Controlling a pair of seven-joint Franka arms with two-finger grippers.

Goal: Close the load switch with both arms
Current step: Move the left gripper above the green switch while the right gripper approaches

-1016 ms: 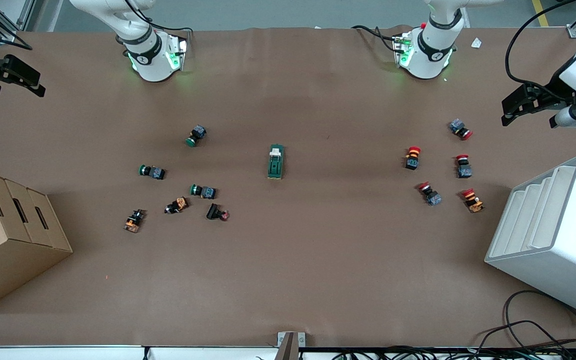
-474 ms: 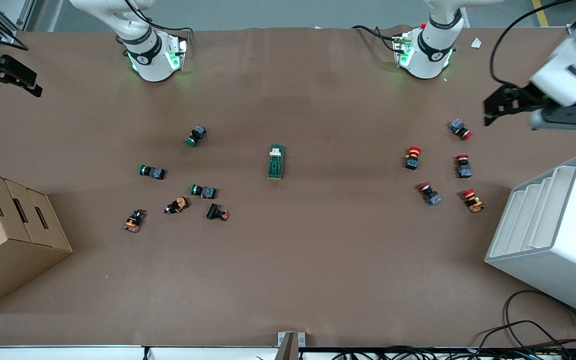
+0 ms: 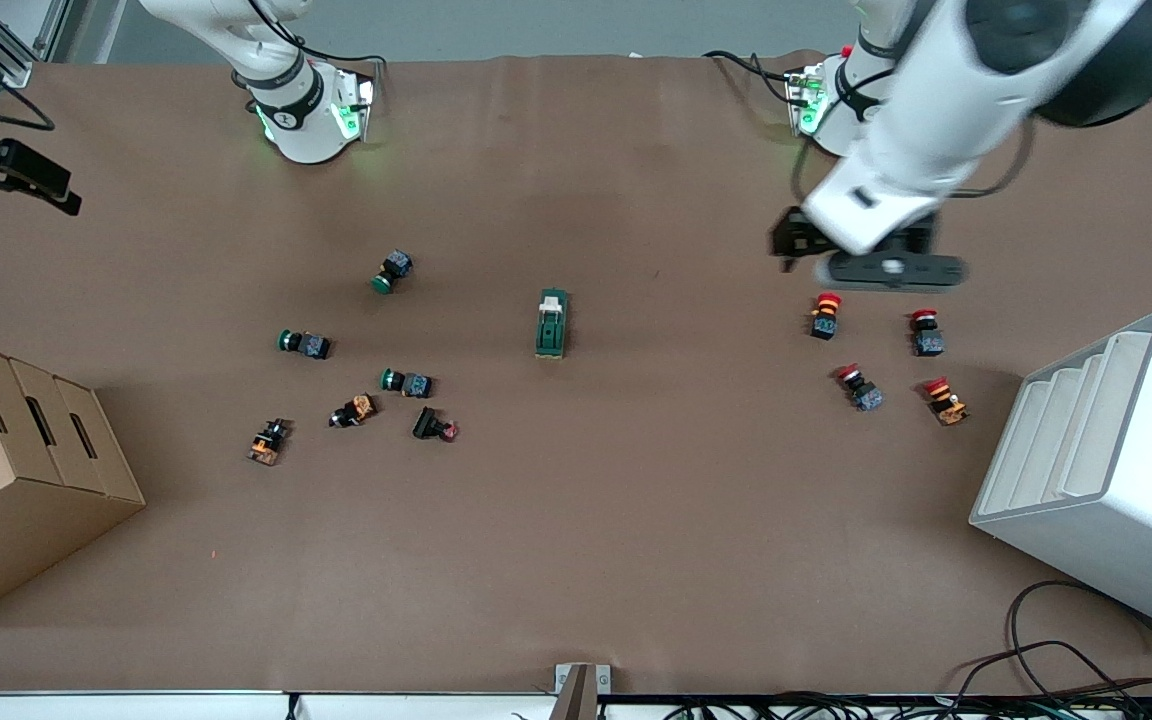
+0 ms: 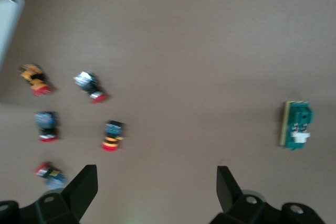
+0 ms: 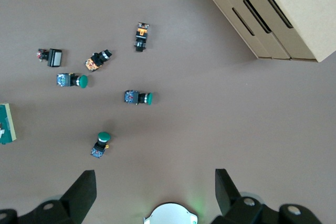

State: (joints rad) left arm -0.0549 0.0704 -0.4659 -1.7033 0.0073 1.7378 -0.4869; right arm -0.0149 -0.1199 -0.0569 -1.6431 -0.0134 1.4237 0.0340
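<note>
Your right gripper (image 3: 21,180) hangs at the right arm's end of the surface (image 3: 636,520), well away from the cardboard box (image 3: 16,470), its fingers (image 5: 79,192) spread wide with nothing between them. Below its wrist camera you see a scatter of green pushbuttons (image 5: 139,98) and the box corner.

The load switch (image 3: 552,323) lies flat in the middle of the surface, well apart from both grippers, its cream lever end turned toward the robots' bases. No finger touches it.

Your left gripper (image 3: 786,238) is up in the air over bare surface, just beside the group of red pushbuttons (image 3: 824,314), between the load switch and the white tiered bin (image 3: 1116,470). Its fingers (image 4: 84,187) also stand apart, empty. In the left wrist view the load switch (image 4: 295,125) sits off to one side of the fingers, not between them.
</note>
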